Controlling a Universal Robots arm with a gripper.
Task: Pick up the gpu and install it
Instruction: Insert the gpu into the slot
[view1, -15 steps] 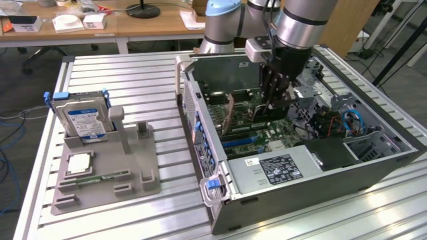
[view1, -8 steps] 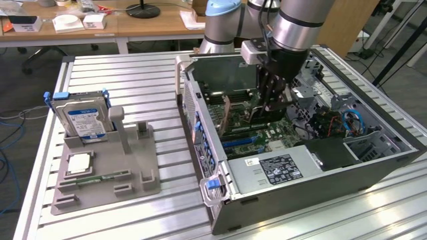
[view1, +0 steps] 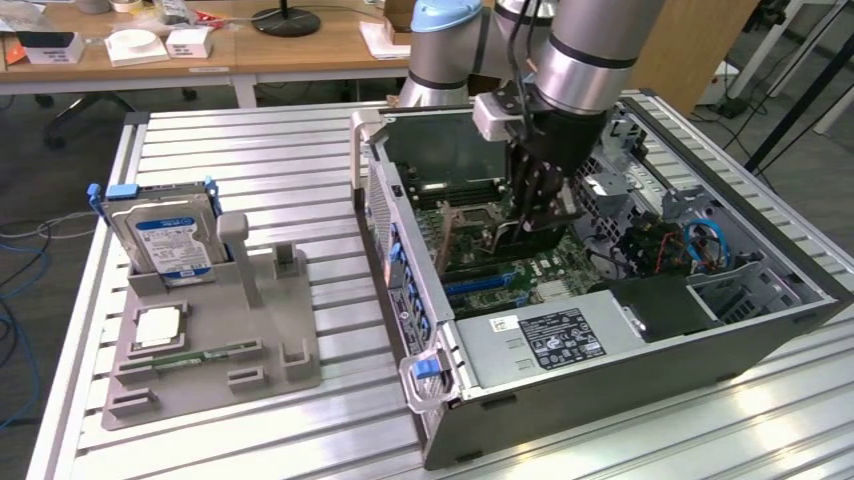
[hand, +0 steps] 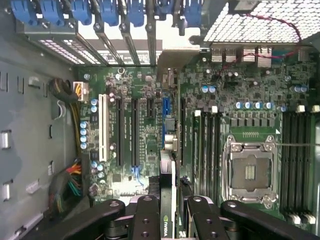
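Note:
My gripper (view1: 538, 205) reaches down into the open computer case (view1: 787, 255) over the green motherboard (view1: 534, 268). It is shut on the gpu (hand: 168, 165). In the wrist view the card appears edge-on as a thin dark slab running from between the black fingers (hand: 147, 220) towards the case's rear wall. Its silver end bracket (hand: 172, 56) sits near the blue slot latches (hand: 107, 10). The card hangs over the expansion slots (hand: 134, 131), beside a blue slot (hand: 163, 107). Whether it touches a slot I cannot tell.
A CPU socket (hand: 248, 172) and memory slots (hand: 207, 145) lie beside the card. The power supply (view1: 547, 340) fills the case's near end. On the table, a grey fixture (view1: 267, 330) holds a hard drive (view1: 167, 235), a chip (view1: 158, 325) and a memory stick (view1: 200, 356).

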